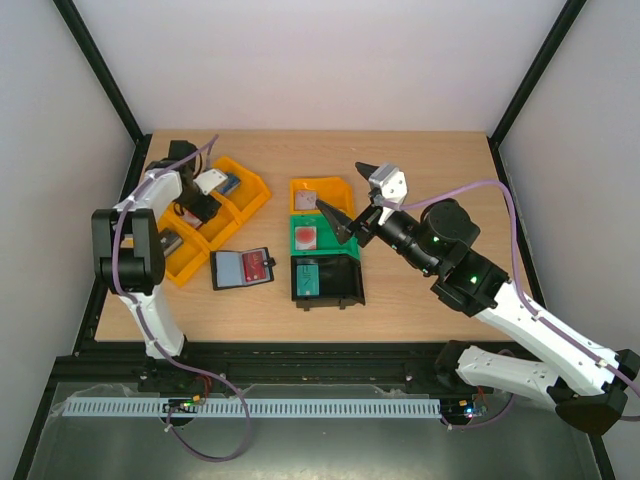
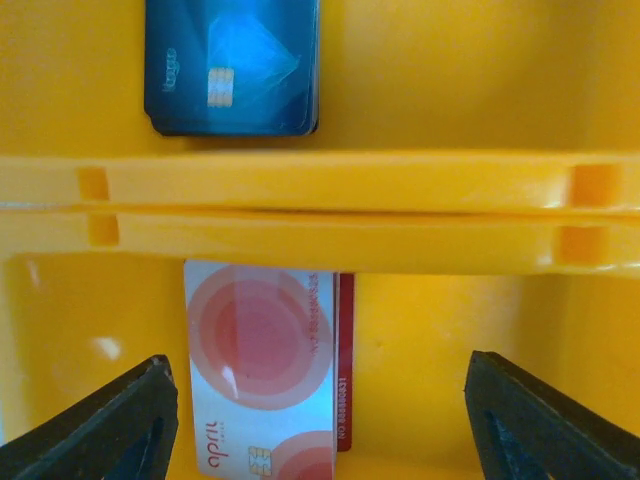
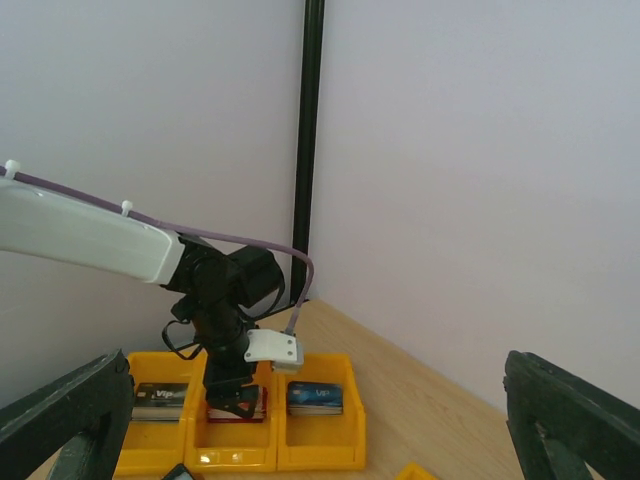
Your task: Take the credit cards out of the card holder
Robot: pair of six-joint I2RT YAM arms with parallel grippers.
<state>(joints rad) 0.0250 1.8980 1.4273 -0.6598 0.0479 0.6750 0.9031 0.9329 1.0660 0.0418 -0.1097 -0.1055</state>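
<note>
A pale wooden table [image 1: 430,165] sits boxed in by white walls and a black frame. The card holder [image 1: 243,268] lies open and flat at about 8 o'clock from the table's middle. One red credit card [image 1: 258,266] shows in its right half, and nothing grips it. At 9 o'clock the left gripper [image 2: 320,365] hangs inside a yellow bin [image 2: 450,340], spread wide and empty, over a pale card [image 2: 260,370] that hides most of a red card [image 2: 345,365]. The right gripper [image 1: 352,195] is parted wide and empty near 1 o'clock, above the green bin [image 1: 294,236].

The likeliest trouble is that the loose holder slides or folds when a card is tugged one-handed. The wide fingers could also snag a bin wall on lifting out.

Whether more cards sit in the holder's pockets cannot be told, nor whether the blue-grey patch in its left half is lining or a card. Both wrist views cut their fingers off at the frame edge
</note>
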